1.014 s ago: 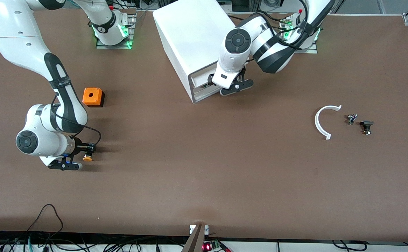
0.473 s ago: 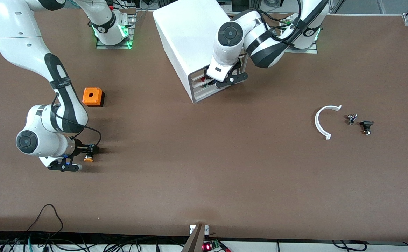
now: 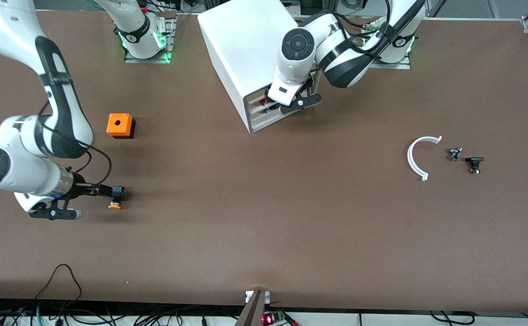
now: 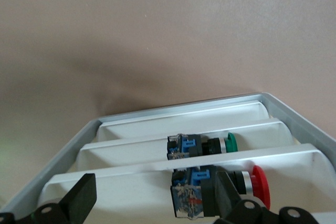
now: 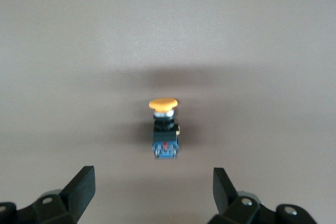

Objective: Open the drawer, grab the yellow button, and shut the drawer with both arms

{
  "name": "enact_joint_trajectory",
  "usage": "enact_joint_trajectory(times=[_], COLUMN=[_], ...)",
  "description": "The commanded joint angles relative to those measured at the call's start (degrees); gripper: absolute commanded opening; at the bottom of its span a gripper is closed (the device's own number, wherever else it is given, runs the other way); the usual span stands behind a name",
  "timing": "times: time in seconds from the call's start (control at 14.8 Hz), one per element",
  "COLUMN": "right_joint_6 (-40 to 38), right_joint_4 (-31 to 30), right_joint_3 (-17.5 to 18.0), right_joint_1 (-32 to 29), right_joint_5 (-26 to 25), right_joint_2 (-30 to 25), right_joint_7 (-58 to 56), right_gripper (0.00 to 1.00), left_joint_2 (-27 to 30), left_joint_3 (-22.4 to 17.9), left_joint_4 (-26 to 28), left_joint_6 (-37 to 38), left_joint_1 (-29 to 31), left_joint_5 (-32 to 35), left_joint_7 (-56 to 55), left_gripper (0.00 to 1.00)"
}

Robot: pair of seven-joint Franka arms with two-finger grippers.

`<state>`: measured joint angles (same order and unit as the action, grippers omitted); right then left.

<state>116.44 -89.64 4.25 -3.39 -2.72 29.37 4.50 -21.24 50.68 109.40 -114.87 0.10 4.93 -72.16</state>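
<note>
The button point(image 3: 115, 200) lies on its side on the table near the right arm's end, with its orange-yellow cap toward the front camera. My right gripper point(image 3: 104, 191) is open and empty, drawn back a little from it. In the right wrist view the button point(image 5: 164, 124) lies ahead of the open gripper point(image 5: 152, 187), apart from both fingers. The drawer point(image 3: 255, 97) sits pushed in, level with the lower drawers of the white cabinet point(image 3: 246, 40). My left gripper point(image 3: 276, 101) is open at the cabinet's front, by the upper drawers. In the left wrist view, it point(image 4: 152, 200) straddles a white drawer lip point(image 4: 121, 195).
An orange cube with a round hole point(image 3: 120, 125) stands farther from the front camera than the button. A red button point(image 4: 257, 186) and a green button point(image 4: 228, 144) lie in drawers. A white curved piece point(image 3: 420, 156) and two small black parts point(image 3: 455, 154) point(image 3: 474, 164) lie toward the left arm's end.
My right arm has drawn back toward its end of the table, leaving the button lying where it was. My left gripper pushed the drawer in a second ago and has since stayed still.
</note>
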Motion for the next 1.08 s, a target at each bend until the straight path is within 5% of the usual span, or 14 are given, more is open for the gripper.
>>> enact_joint_trajectory(times=[0.0, 0.68, 1.01], right_joint_6=[-6.82, -21.95, -24.23], right_joint_4=[-1.59, -1.24, 4.64], right_joint_3=[0.67, 1.37, 1.63], right_joint_1=[-0.30, -0.12, 0.05], right_joint_5=[-0.54, -0.27, -0.62], right_joint_2=[-7.11, -21.27, -21.37], right_joint_7=[0.78, 0.69, -0.02], right_gripper=[0.99, 0.99, 0.99], left_joint_2=[1.11, 1.64, 2.95], left_joint_3=[0.30, 0.12, -2.40], left_joint_4=[-4.79, -18.77, -22.03], left_joint_6=[6.57, 19.60, 19.86], left_joint_1=[4.90, 17.03, 22.76], left_joint_5=[0.34, 10.98, 10.19], left_joint_7=[7.79, 40.14, 56.74], left_gripper=[1.00, 1.00, 1.00])
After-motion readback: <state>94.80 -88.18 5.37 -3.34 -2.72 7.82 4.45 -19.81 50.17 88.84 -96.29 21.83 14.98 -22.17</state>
